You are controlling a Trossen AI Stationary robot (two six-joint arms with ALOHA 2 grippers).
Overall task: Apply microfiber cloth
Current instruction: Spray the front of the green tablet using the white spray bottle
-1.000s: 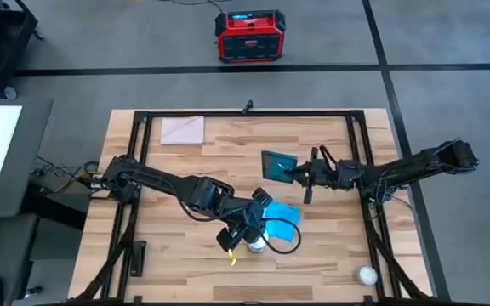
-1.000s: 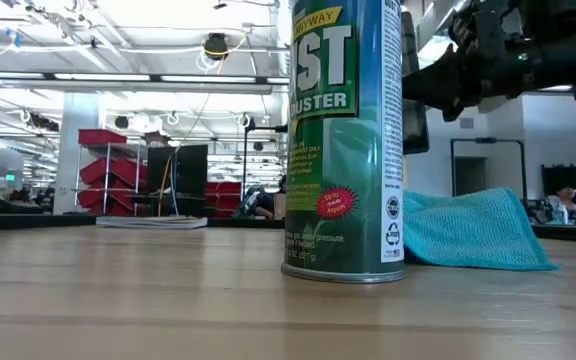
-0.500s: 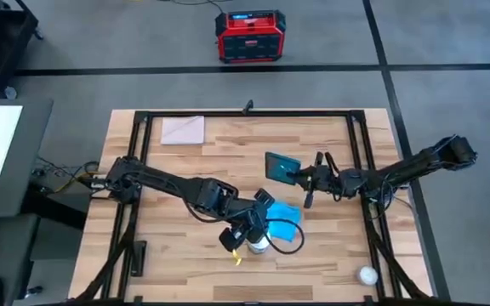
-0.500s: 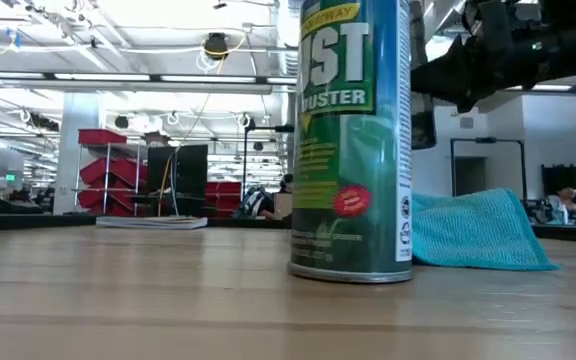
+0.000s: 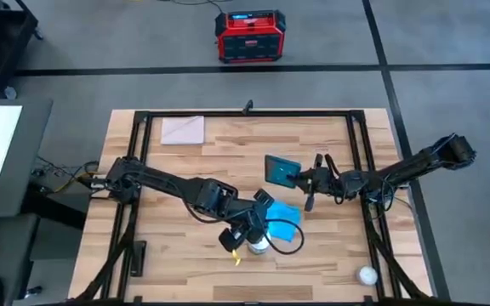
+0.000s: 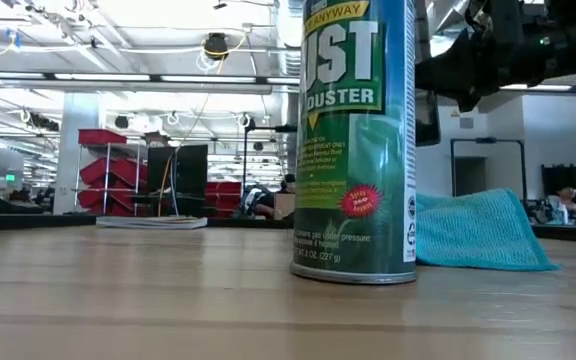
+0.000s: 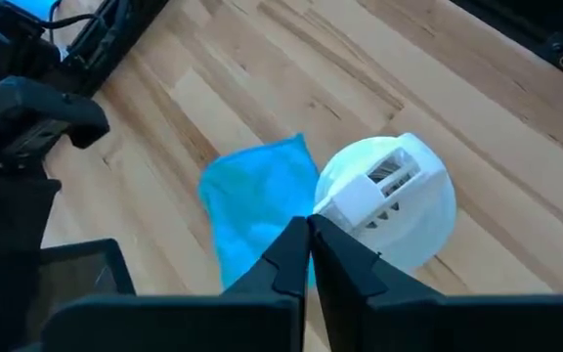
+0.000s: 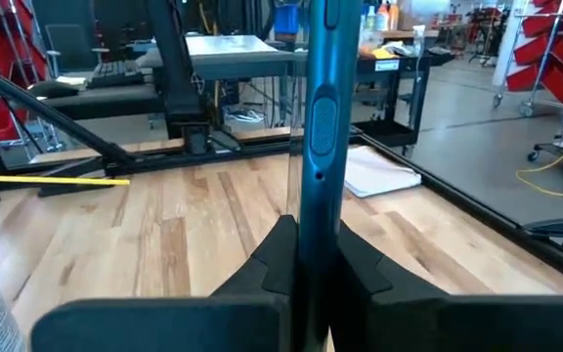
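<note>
Comparing with the picture from a second earlier, the right hand [image 5: 299,178] had carried the dark teal device [image 5: 278,167] slightly down and to the right in the high view, right of centre; over the last half second it barely moved. Its fingers were clamped on the slab's edge, and the right wrist view showed the device [image 8: 319,137] held edge-on between them. The left hand [image 5: 259,223] sat at lower centre of the high view, above the duster can [image 5: 258,244], fingers pressed together with nothing between them, per the left wrist view. In the low view the can [image 6: 356,140] had shifted a little rightward and turned, its label reading differently. The microfiber cloth [image 5: 282,217] lay on the table [image 5: 185,174] just below the device and beside the can, in the same place, untouched. Judgement: device presented and steadied; the left hand had yet to take up the cloth, so wiping had not begun.
</note>
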